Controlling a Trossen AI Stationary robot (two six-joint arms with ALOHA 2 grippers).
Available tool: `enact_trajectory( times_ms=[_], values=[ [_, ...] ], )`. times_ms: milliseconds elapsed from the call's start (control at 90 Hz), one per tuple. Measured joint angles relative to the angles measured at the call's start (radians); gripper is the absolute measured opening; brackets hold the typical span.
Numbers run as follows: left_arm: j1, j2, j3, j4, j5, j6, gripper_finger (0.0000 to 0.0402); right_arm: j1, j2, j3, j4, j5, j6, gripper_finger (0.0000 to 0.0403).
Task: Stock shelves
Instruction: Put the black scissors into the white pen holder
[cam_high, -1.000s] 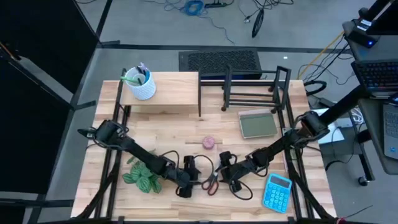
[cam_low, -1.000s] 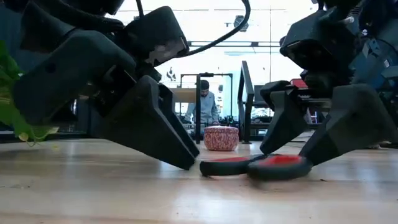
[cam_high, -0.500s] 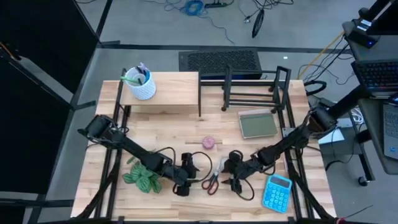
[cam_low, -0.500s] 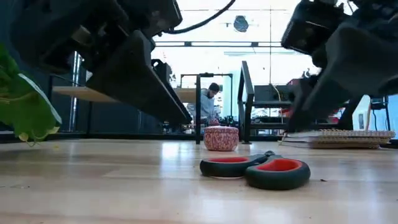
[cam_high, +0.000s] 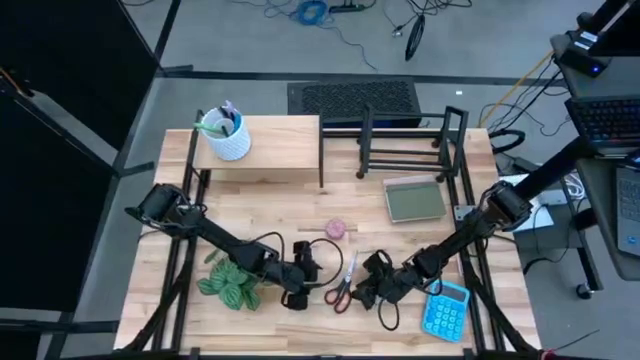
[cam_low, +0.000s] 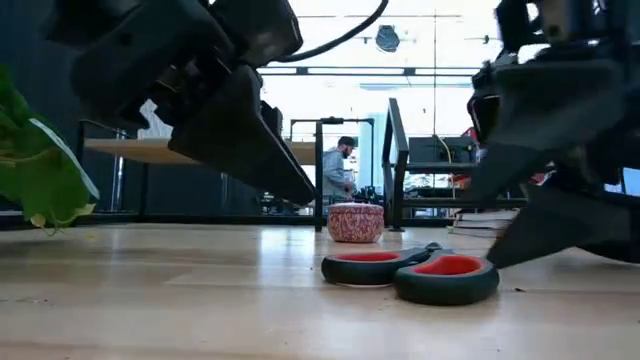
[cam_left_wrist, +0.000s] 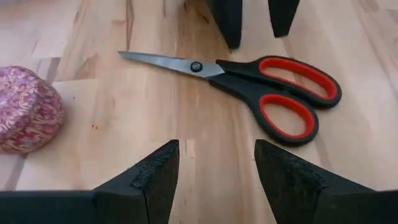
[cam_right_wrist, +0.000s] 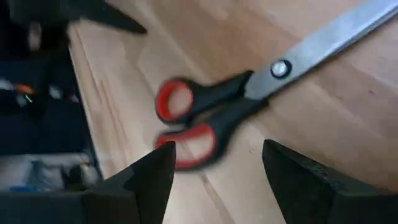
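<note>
Steel-bladed scissors (cam_high: 342, 284) lie flat, loops rubbery red-black, between left gripper (cam_left_wrist: 214, 168) and right gripper (cam_right_wrist: 214, 162), both parted, empty-handed.

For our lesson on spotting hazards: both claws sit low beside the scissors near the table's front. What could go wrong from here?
1. The left claw and right claw flank the scissors closely; if both close in, they may collide.
2. The scissors lie flat on the table, so a claw may scrape the wood or push them away.
3. The pink container nearby could be knocked and roll.
</note>
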Motion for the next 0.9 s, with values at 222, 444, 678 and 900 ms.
enact_trajectory(
  times_ms=[222,444,678,900],
  values=[
    [0.006,0.095,0.000,0.076,0.035,0.028,0.0196,-0.005,0.032,0.004,0.010,0.011,0.103,0.0224],
    [0.007,0.165,0.001,0.234,0.038,0.030,0.0196,-0.005,0.034,0.004,-0.004,0.001,0.152,0.0224],
    [0.006,0.239,0.023,0.362,0.051,0.047,0.0196,-0.004,0.035,0.004,-0.017,-0.009,0.154,0.0224],
    [0.018,0.300,0.077,0.406,0.057,0.055,0.0196,-0.018,0.035,0.003,-0.017,-0.016,0.157,0.0224]
  ],
)
